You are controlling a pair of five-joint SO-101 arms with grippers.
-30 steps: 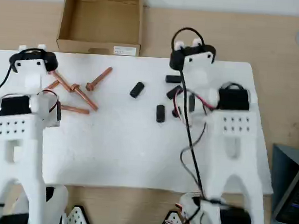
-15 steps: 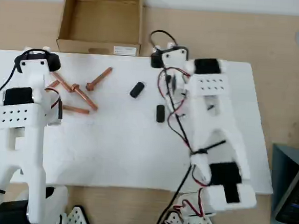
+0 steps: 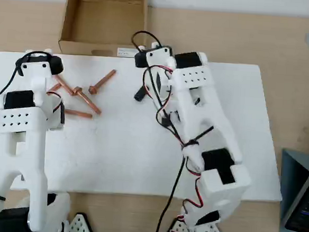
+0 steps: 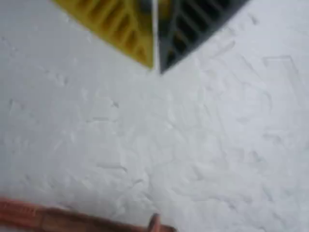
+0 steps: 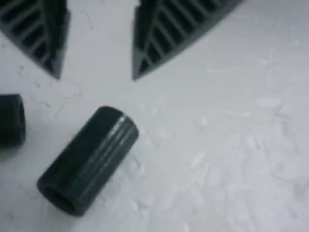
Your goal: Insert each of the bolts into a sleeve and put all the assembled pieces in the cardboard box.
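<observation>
White label on cardboard box, print illegible

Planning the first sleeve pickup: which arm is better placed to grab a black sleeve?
Right. The right gripper, open, hangs just by a sleeve; the left gripper, shut, sits over by the bolts.

L arm & R arm: white shells, black servos, black/red cabling. L gripper ribbed, yellow + black; R gripper ribbed, black
</observation>
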